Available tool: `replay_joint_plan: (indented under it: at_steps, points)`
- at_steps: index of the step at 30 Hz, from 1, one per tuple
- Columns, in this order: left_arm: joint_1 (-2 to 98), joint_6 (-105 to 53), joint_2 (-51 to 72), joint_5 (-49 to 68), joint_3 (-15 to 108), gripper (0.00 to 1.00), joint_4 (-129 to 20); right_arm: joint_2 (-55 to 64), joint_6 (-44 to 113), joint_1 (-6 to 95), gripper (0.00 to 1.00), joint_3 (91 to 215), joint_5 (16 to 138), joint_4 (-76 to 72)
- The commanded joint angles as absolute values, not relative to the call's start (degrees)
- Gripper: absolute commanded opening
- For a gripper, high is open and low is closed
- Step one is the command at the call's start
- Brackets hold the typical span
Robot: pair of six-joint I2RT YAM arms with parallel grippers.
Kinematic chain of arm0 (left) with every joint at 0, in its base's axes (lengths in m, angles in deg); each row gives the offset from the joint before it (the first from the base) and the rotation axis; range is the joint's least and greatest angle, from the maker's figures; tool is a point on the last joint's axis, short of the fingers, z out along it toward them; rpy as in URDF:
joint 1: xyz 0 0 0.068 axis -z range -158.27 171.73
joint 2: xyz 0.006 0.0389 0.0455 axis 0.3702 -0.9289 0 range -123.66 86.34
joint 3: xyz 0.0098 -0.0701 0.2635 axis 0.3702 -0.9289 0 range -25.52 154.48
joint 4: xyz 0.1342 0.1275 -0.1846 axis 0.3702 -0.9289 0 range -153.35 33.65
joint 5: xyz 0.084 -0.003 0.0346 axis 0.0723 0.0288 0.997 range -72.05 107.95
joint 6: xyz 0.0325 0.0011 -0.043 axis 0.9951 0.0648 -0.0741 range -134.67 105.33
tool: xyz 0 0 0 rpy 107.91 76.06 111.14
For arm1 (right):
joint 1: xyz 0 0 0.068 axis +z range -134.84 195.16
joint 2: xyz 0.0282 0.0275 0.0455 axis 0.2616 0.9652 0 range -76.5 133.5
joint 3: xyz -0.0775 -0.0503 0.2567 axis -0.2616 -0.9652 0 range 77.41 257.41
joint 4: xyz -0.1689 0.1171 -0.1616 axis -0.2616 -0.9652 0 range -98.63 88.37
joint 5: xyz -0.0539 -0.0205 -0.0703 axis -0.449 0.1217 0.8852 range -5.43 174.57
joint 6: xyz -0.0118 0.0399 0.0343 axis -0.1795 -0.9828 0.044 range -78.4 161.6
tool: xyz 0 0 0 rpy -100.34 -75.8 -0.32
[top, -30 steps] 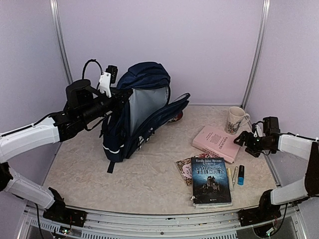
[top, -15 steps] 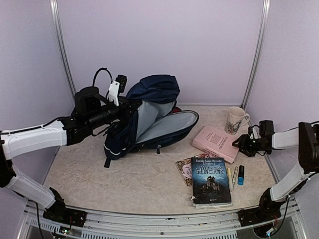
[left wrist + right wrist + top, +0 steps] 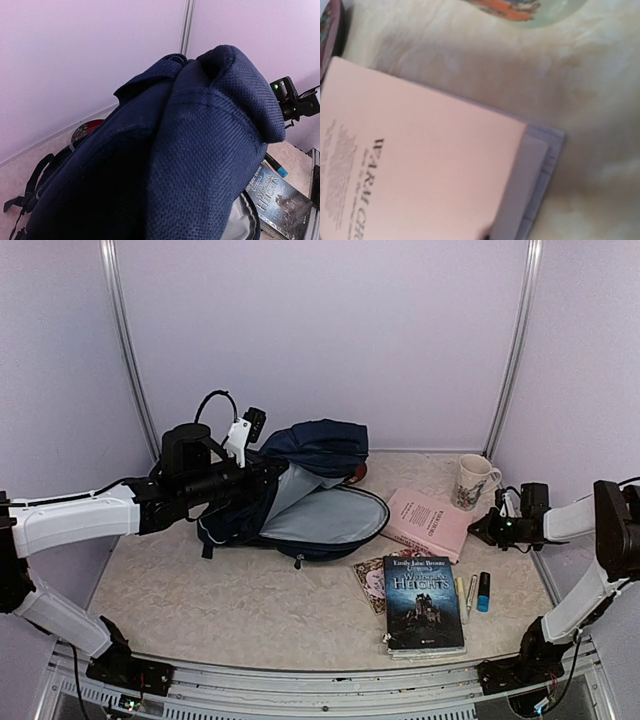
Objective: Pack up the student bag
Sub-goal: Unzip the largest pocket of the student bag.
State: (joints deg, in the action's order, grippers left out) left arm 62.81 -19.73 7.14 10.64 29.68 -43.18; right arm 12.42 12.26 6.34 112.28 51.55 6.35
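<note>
1. The table [image 3: 250,610] fills the lower half of the overhead view and carries everything.
2. The bag [image 3: 318,448] lies on its side at centre-left. Its main compartment is unzipped and the flap is folded down toward the middle of the frame, showing grey lining. The mouth faces the books, which should make loading easy (my reading).
3. The left gripper [image 3: 265,470] sits at the bag's upper left edge, clamped on a fold of navy fabric. This is probably to hold the mouth open and stop the bag sliding (its wrist view is filled with bunched cloth, so the fingers are hidden).
4. The dark book [image 3: 422,600] lies flat at lower centre-right, on top of a card [image 3: 368,580].
5. The pink book [image 3: 430,523] lies right of centre, between the bag and the mug. It is the item closest to the opening, so it is likely the first to go in.
6. The right gripper [image 3: 487,530] is at the pink book's right edge, jaws fully together. I cannot tell whether they pinch the cover (its wrist view shows much of the cover and page edges, but no clear grip).
7. The mug [image 3: 472,480] stands upright at upper right.
8. The pens [image 3: 465,595] and a blue marker [image 3: 483,592] lie just right of the dark book.
</note>
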Motion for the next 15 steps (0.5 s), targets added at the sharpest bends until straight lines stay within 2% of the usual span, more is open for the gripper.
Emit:
replay_joint_plan:
  at_steps: [1,6,15]
  points:
    - [62.25,-19.67,8.14,13.36,29.23,0.0,-43.68,10.08,14.51,5.76,0.0,111.0,47.4,6.38]
    - [62.04,-19.24,9.12,13.93,29.13,0.0,-43.65,-0.46,21.07,6.91,0.0,112.15,45.51,2.16]
    - [60.37,-20.45,9.28,14.32,29.15,0.0,-43.8,-15.94,27.54,11.38,0.0,115.36,56.69,-10.85]
